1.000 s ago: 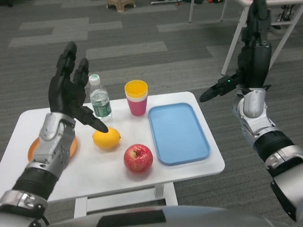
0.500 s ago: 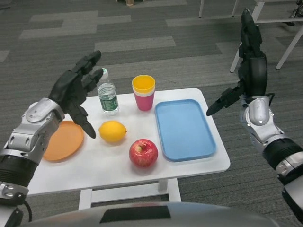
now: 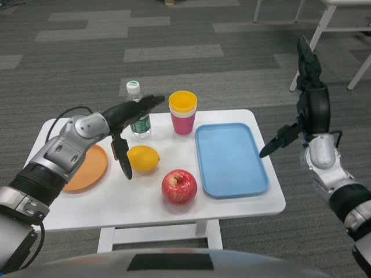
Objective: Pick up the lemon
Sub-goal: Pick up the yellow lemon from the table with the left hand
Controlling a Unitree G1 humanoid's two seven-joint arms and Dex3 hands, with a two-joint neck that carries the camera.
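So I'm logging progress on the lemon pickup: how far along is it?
Early stage. Done: the left hand has reached the lemon, fingers spread above and beside it. In hand: nothing; the lemon sits on the white table. Left: close on it and lift. The right hand hangs open off to the side.

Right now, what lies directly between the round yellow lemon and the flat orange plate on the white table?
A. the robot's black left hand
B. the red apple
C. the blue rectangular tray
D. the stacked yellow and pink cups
A. The left hand reaches down on the lemon's left side, with the orange plate just beyond it; its fingers are spread and hold nothing yet.
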